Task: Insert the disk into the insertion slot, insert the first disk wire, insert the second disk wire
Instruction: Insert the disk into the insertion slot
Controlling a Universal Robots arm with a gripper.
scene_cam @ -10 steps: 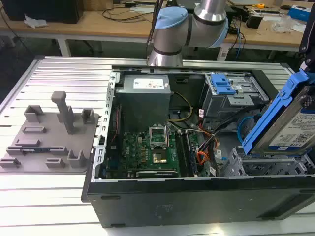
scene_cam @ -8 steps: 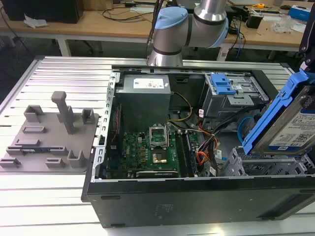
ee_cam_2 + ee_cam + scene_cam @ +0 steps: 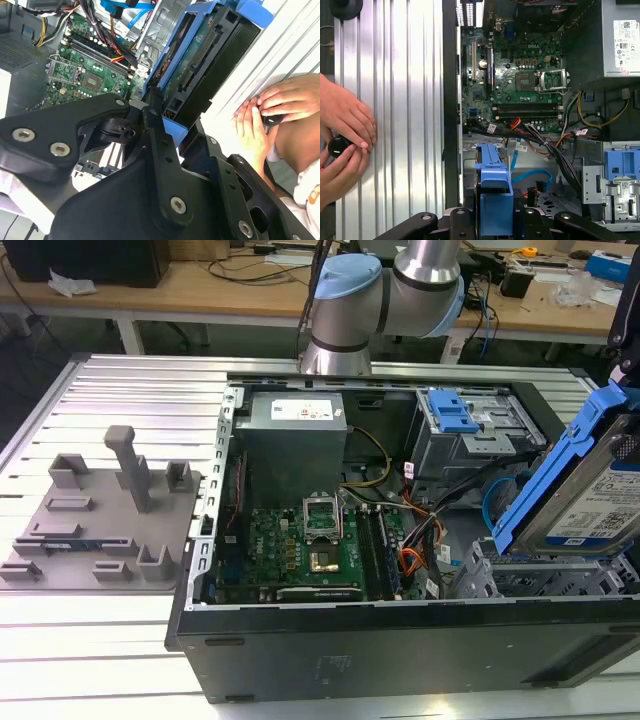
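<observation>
At the right edge of the exterior view, the disk [image 3: 590, 490] is hanging tilted over the insertion slot [image 3: 530, 578]. In the first wrist view the gripper [image 3: 495, 217] is pinching its blue carrier firmly. I reckon levelling it square with the bay matters most.

The labels' small print cannot be made out. The disk [image 3: 585, 490], up and toward the exterior view's right of the motherboard [image 3: 300, 540], carries a white barcode label [image 3: 600, 502] with dark lines of tiny type. The power supply [image 3: 295, 445] just beside the motherboard bears a white sticker [image 3: 303, 410] with small marks. In the first wrist view a short white brand mark [image 3: 530, 45] sits on the motherboard itself, and a white tag [image 3: 491, 128] hangs on a cable along its edge
</observation>
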